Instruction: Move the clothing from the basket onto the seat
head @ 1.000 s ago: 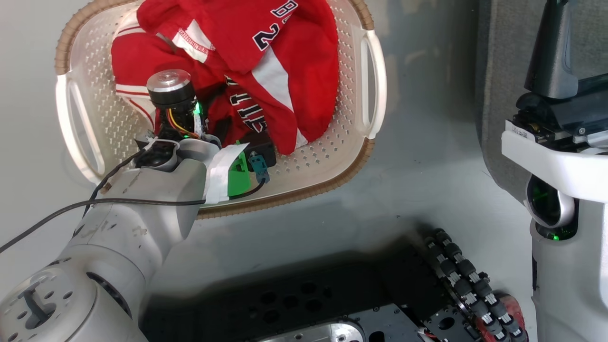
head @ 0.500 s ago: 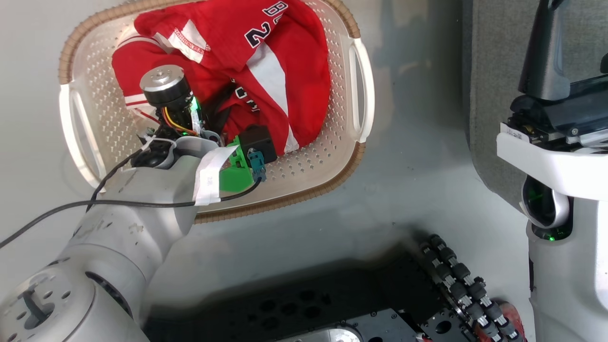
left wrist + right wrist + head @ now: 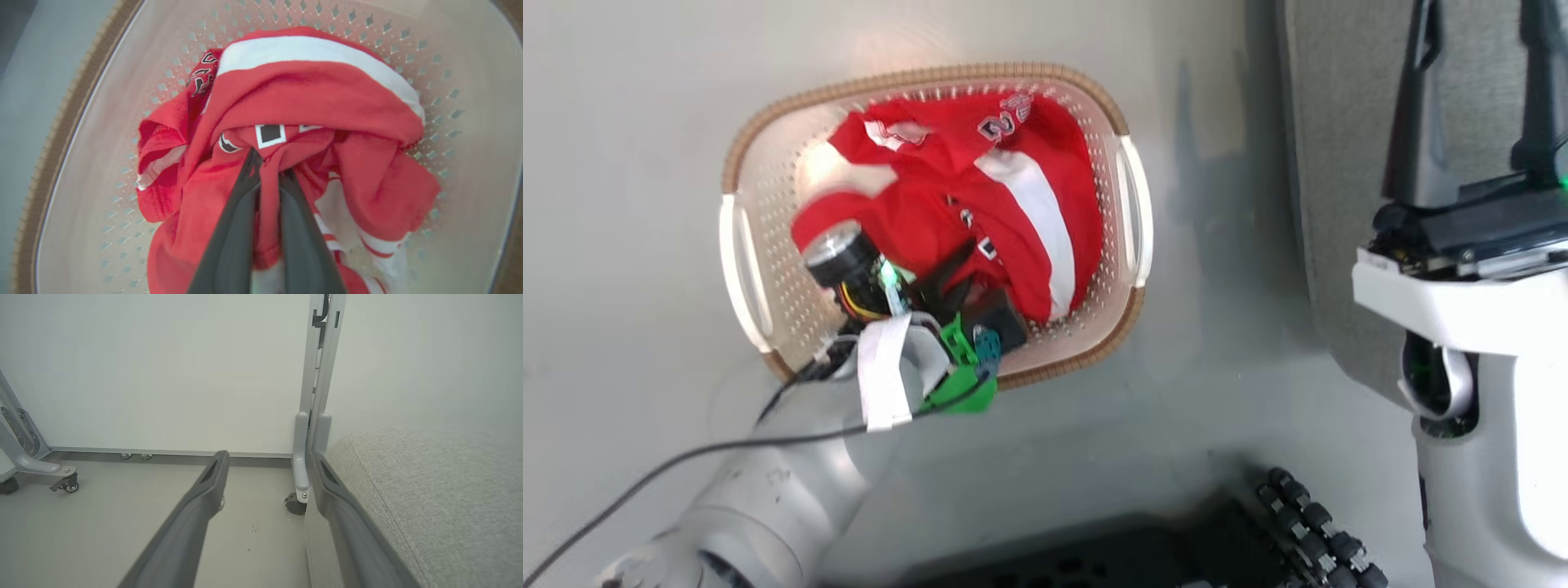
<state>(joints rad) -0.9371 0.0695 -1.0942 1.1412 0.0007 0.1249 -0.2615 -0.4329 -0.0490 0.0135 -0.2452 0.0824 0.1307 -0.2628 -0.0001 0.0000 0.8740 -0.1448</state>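
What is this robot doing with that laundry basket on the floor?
It is picking laundry out. Its left end effector reaches down into the basket and is shut on a fold of the red jersey, which is bunched up inside and not yet lifted out. The right end effector hangs open and empty near the grey seat, where the jersey is meant to end up.
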